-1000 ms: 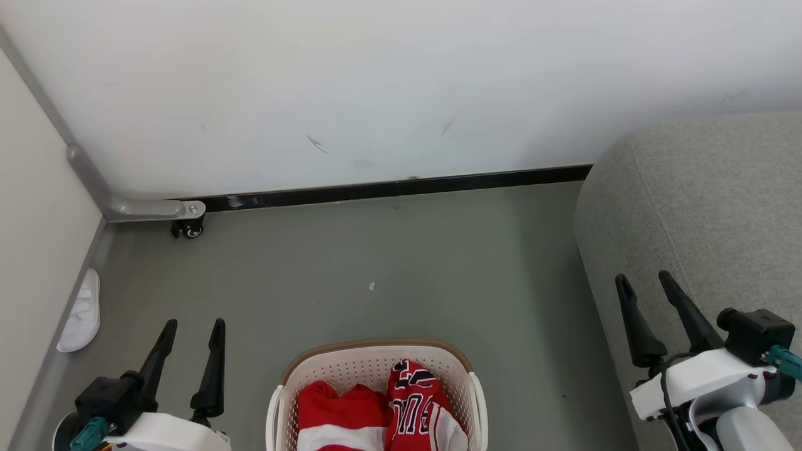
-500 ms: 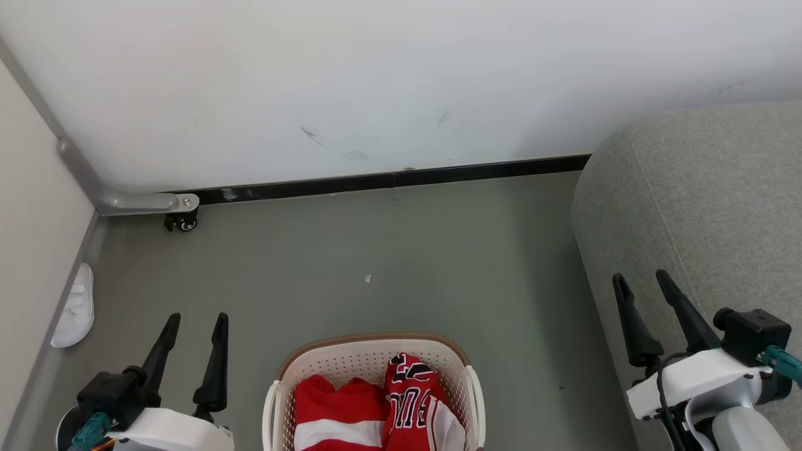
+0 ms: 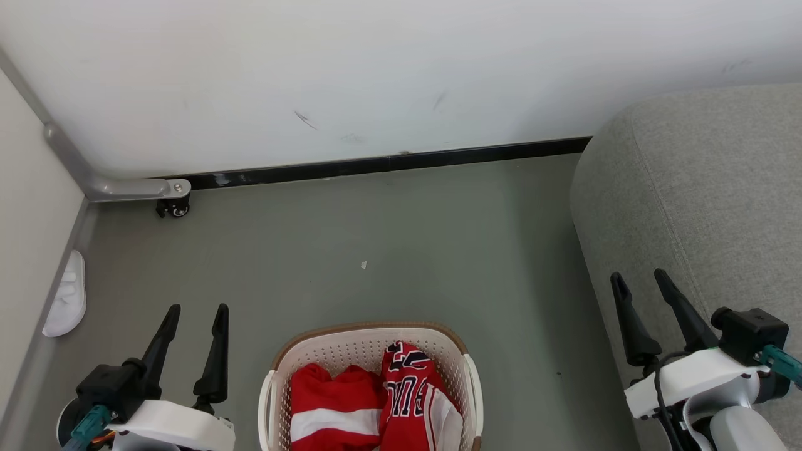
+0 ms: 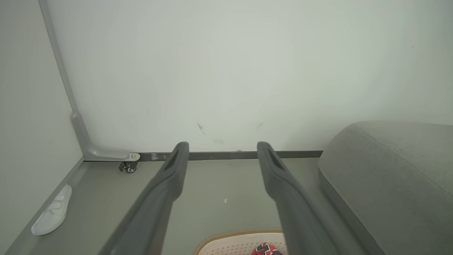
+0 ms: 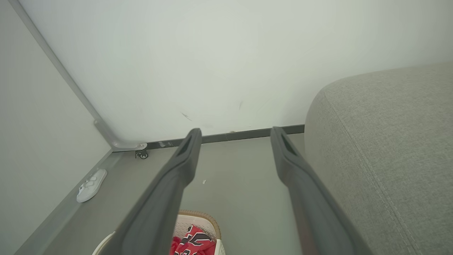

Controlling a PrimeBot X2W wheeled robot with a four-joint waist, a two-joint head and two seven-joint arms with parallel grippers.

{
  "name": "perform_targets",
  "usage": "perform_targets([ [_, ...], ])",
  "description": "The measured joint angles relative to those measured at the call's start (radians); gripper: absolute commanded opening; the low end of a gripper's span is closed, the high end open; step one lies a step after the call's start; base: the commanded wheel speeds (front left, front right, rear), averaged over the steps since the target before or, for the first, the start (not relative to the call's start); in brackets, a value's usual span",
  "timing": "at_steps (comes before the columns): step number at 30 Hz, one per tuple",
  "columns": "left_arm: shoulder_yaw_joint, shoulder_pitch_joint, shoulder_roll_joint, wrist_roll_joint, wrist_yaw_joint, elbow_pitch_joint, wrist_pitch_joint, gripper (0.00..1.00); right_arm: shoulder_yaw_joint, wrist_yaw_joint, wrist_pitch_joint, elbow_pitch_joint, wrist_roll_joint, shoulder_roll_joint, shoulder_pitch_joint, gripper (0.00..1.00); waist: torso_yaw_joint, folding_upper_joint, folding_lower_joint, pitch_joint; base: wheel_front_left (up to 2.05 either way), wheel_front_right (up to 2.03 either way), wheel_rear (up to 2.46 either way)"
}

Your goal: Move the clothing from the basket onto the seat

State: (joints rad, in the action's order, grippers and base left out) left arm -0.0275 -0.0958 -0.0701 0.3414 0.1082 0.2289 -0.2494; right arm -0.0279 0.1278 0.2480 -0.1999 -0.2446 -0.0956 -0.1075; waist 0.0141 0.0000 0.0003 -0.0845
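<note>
The cream basket (image 3: 369, 341) with a brown rim stands on the floor at the bottom middle of the head view. Inside lies the clothing: red shorts (image 3: 335, 410) with a white stripe on the left, a red jersey (image 3: 410, 394) with black-and-white letters on the right. The grey seat (image 3: 702, 188) fills the right side. My left gripper (image 3: 195, 311) is open left of the basket, holding nothing. My right gripper (image 3: 639, 277) is open over the seat's front edge, also holding nothing. The wrist views show the basket rim (image 4: 226, 235) (image 5: 198, 214) and the seat (image 4: 389, 170) (image 5: 385, 141).
A white wall runs across the back with a black skirting strip (image 3: 388, 164). A grey frame leg with a small caster (image 3: 172, 207) stands at the back left. A white slipper (image 3: 66, 300) lies by the left wall. A tiny white scrap (image 3: 363, 265) lies on the grey floor.
The whole head view has shifted, so the camera moved; wall, skirting, basket and slipper sit higher in the picture. Both grippers stay open and hold their places.
</note>
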Motion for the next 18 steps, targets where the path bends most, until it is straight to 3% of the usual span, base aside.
perform_targets([
  [18,0.007,-0.041,0.001,0.000,0.002,0.001,0.000,1.00,0.001,0.000,0.000,0.012,0.011,0.019,-0.011,1.00,0.019,0.0000,-0.0001,-0.075,0.00,0.00,0.00],
])
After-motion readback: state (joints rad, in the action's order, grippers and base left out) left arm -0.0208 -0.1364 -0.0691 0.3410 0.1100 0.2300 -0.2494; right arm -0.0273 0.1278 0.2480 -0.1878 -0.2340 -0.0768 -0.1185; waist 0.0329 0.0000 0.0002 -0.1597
